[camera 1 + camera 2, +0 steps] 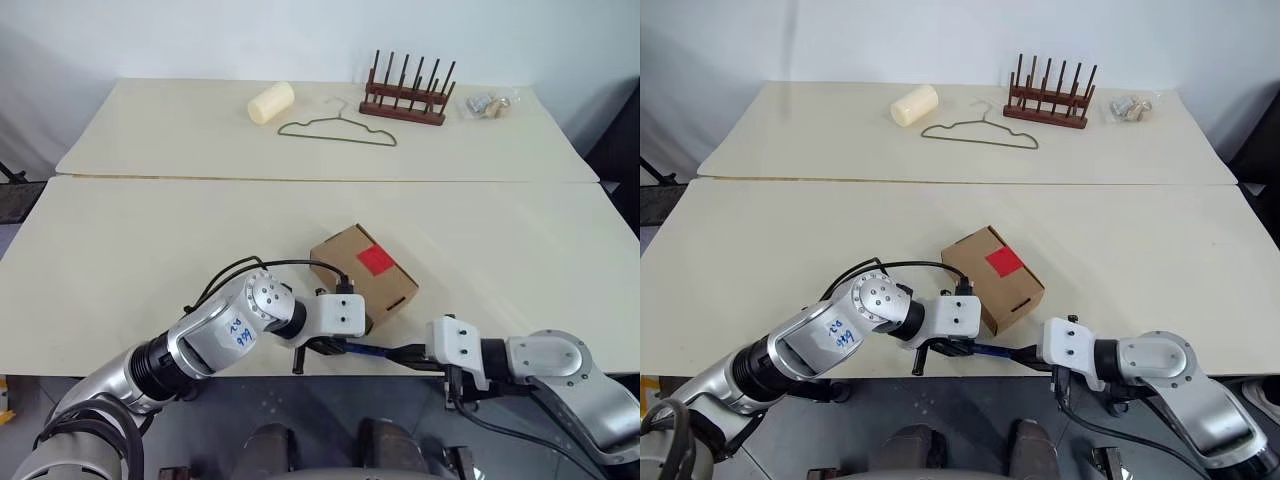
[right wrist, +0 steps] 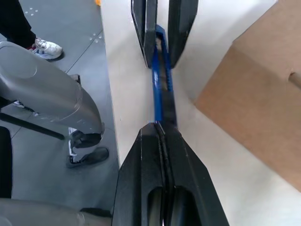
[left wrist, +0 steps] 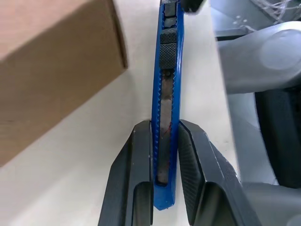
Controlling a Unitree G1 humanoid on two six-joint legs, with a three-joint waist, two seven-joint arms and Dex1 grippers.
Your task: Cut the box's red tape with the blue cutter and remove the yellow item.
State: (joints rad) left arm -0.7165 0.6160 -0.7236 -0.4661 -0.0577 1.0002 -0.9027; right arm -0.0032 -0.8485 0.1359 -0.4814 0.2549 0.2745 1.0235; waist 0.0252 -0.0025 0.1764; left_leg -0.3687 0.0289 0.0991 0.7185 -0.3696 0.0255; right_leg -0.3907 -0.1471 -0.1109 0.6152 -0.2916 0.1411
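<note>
Currently only my left pincer pinches the blue cutter (image 1: pixel 372 350) at the near table edge (image 1: pixel 120 370), just in front of the box (image 1: pixel 362 275). My left gripper (image 3: pixel 165 141) clamps one end, fingers (image 3: pixel 136 160) pressed on either side of the blue body. My right gripper (image 2: pixel 160 129) has its fingers pressed together, empty, at the other end. The box sits closed, red tape (image 1: pixel 376 260) on its top face, intact. The yellow item I cannot see; I take it to be inside the box.

Risks, as I judge them:
- Cutter is held by the left arm alone. If the right one pushes against it, it could twist out and drop off the near edge to the floor.
- Right grip sits at the very tip; the hold looks thin and may slip.
- I cannot tell whether the blade is out; the slider (image 3: pixel 168 49) sits toward the far end of its track.
- Box is light and unheld; a push from the cutter may slide it

View differences: head views place the box, the tape, and the far table with a cream roll (image 1: pixel 270 102), wire hanger (image 1: pixel 338 128) and wooden rack (image 1: pixel 405 95). Left wrist view gives slider and track detail. Right wrist view shows both grippers facing along the cutter, plus floor beyond the edge
</note>
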